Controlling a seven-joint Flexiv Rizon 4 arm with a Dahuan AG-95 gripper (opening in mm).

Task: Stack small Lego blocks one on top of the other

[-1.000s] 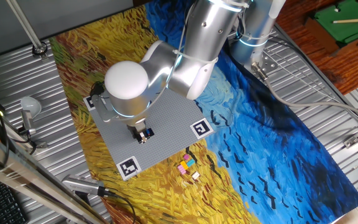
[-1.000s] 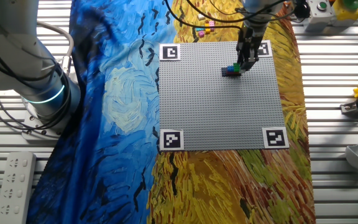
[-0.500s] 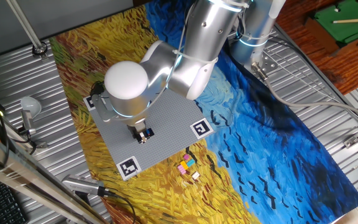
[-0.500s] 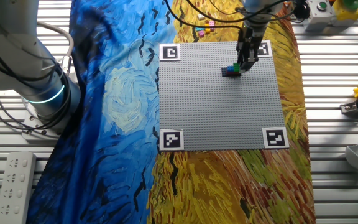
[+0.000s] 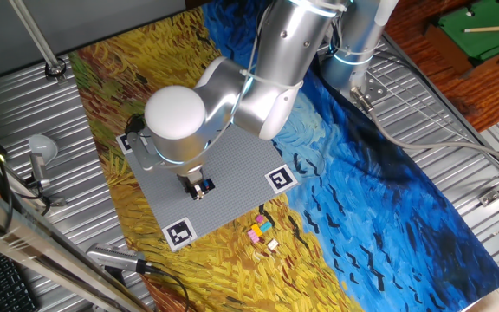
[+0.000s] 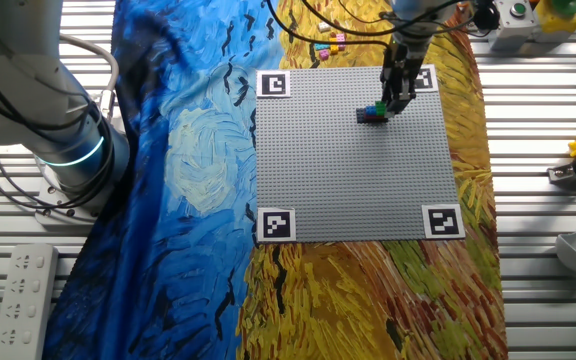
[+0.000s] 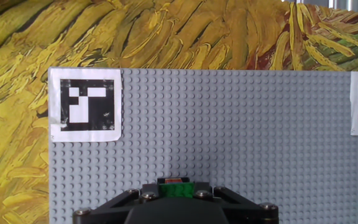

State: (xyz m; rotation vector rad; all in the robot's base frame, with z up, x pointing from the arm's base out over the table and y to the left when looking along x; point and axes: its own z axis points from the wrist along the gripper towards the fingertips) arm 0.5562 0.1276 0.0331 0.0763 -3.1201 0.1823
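Claw (image 6: 396, 103) down at the grey baseplate (image 6: 358, 190), near the corner tag (image 6: 424, 78) on the far side as the other fixed view shows it. In the hand view, a green brick (image 7: 176, 188) clamped between the two black fingers (image 7: 129, 200), a sliver of red showing along its top edge; claw narrow, closed on that brick. Just beside the fingertips in the other fixed view, a small cluster of bricks (image 6: 372, 113) on the plate, blue and green with something dark beneath; cannot tell whether the held brick is already seated on that cluster or a hair above it, nor which brick is which at this size.

Deciding relation: stack sticking out to the left of the claw in the other fixed view, only its right end at the fingertips. Long axis of the held brick running across the gap between the fingers, roughly in line with the stud rows of the baseplate. Likely step: pressing the brick home, or about to let go; studs must line up before release, else a tilt or a pull-off with the fingers.

Spare bricks (image 5: 261, 229), pink, yellow and white, lying loose on the painted cloth (image 5: 388, 217) off the plate's edge, well apart from the claw.
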